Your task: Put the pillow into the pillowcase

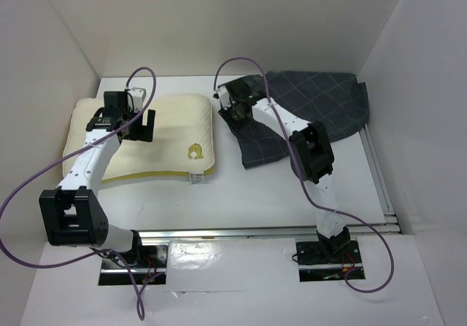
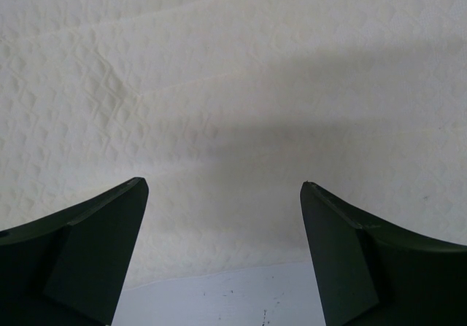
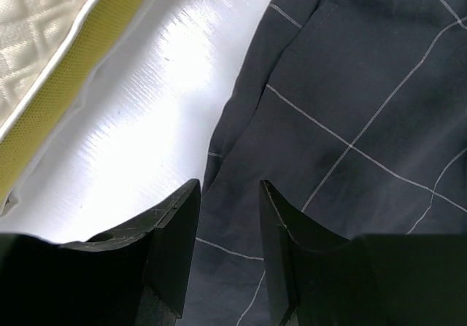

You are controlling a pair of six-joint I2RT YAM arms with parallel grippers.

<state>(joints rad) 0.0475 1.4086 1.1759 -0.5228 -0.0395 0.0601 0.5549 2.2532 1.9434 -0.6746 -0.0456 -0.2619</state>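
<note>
White walls (image 1: 241, 20) enclose the glossy white bench (image 1: 248, 195). The pillow (image 1: 179, 125) lies at its far-left corner and the pillowcase (image 1: 321, 107) at far right. The left gripper (image 1: 139, 127) hangs released over the pillow. The right gripper (image 1: 228, 109), jaws part-parted, sits over the pillowcase's left edge, grasping nothing.

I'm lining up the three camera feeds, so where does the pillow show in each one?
Top external: the pillow lies left of centre.
Left wrist: its cream surface fills all but the bottom strip.
Right wrist: only its yellow-banded edge shows, in the top left corner.
Shared landmark: the white table, which borders the pillow in every view.
</note>
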